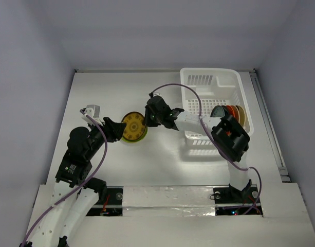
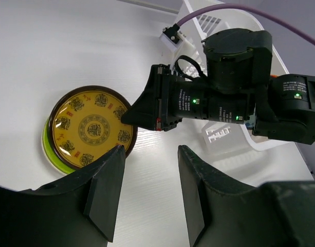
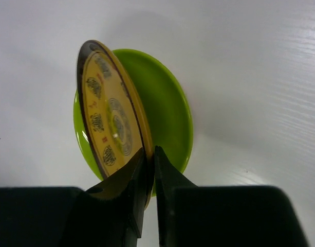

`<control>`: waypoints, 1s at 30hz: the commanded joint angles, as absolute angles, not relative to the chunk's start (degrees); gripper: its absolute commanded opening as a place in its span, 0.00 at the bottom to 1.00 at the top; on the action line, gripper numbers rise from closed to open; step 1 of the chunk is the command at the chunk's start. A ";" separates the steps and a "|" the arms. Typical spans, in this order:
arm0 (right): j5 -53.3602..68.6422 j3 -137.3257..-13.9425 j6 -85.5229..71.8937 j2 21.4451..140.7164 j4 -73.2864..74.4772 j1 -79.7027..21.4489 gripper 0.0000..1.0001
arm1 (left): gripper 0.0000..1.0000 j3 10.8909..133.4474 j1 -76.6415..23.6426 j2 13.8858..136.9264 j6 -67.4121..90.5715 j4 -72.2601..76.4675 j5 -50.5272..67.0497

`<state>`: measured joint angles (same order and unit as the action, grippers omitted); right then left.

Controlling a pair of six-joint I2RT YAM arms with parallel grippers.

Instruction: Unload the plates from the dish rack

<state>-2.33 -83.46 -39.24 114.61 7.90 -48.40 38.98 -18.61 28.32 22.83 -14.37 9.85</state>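
A yellow patterned plate with a dark rim [image 1: 133, 126] lies over a lime green plate [image 1: 139, 139] on the table left of the dish rack [image 1: 208, 72]. My right gripper [image 1: 147, 120] is shut on the yellow plate's right rim. In the right wrist view the fingers [image 3: 150, 152] pinch the yellow plate [image 3: 108, 118] in front of the green plate [image 3: 170, 110]. My left gripper [image 2: 149, 152] is open and empty, just beside the yellow plate [image 2: 92, 127] and the green plate [image 2: 51, 154]. A dark plate [image 1: 217, 111], an orange-red plate [image 1: 233, 113] and a tan plate [image 1: 241, 116] stand in the rack.
The white rack [image 2: 226, 139] stands at the back right of the table, close behind my right arm [image 2: 234, 98]. A purple cable [image 1: 185, 90] arcs over the rack. The table's front edge has silver tape [image 1: 167, 198].
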 commanded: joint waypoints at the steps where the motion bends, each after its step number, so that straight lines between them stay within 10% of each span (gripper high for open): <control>1: -0.97 -83.94 -41.04 114.34 4.92 -48.34 0.19 | 0.42 39.73 -18.28 28.04 22.41 -11.34 10.37; 10: -4.39 -83.06 -39.38 111.10 10.27 -48.34 0.57 | 0.42 39.64 -18.28 27.77 22.41 -11.16 10.64; 15: -11.32 -82.44 -36.66 105.57 15.46 -48.34 0.59 | 0.42 39.64 -18.28 27.77 22.50 -11.16 10.72; 18: -19.75 -80.95 -35.16 99.60 19.50 -48.34 0.47 | 0.42 39.64 -18.28 27.77 22.41 -11.16 10.72; 20: -25.55 -78.85 -34.72 93.89 23.10 -48.34 0.04 | 0.42 39.64 -18.28 27.69 22.41 -11.07 10.81; 30: -35.42 -68.48 -28.92 71.47 36.91 -31.30 0.02 | 0.42 39.55 -18.28 27.07 22.50 -11.07 11.07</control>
